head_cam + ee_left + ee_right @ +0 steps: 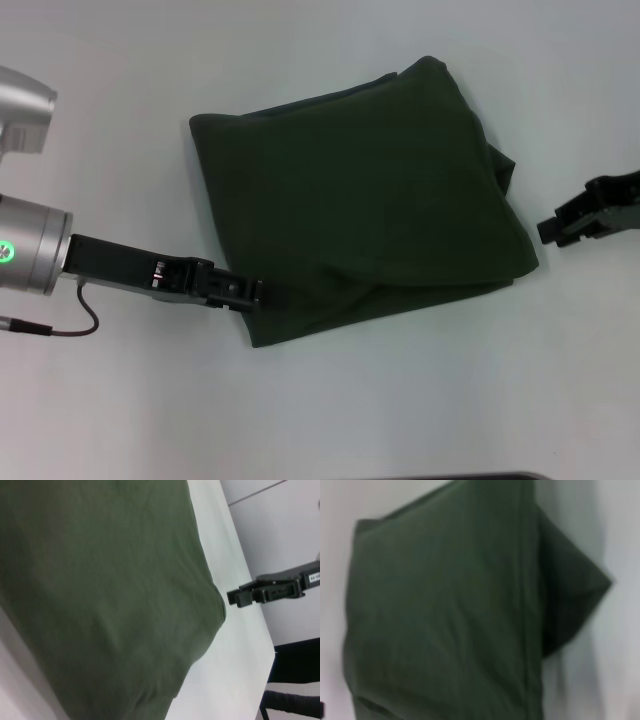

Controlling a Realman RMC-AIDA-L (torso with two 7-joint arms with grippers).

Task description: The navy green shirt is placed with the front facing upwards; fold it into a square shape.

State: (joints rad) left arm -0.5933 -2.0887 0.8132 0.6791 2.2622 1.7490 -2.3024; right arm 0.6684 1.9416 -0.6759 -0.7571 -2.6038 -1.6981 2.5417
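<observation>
both pincers flank the folded navy green shirt (360, 200): left pincer (250, 293) touching, right pincer (552, 230) apart.

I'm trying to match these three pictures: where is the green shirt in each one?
Head view: the folded shirt lies mid-table, between both arms.
Left wrist view: it fills most of the picture; the right end effector shows beyond it.
Right wrist view: it fills the centre.
Shared landmark: the white table.

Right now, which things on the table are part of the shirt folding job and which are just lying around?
Part of the job:
- shirt, folded into a rough square
- left pincer, at the shirt's near left corner
- right pincer, off the shirt's right edge

Just lying around:
- nothing but the table
</observation>
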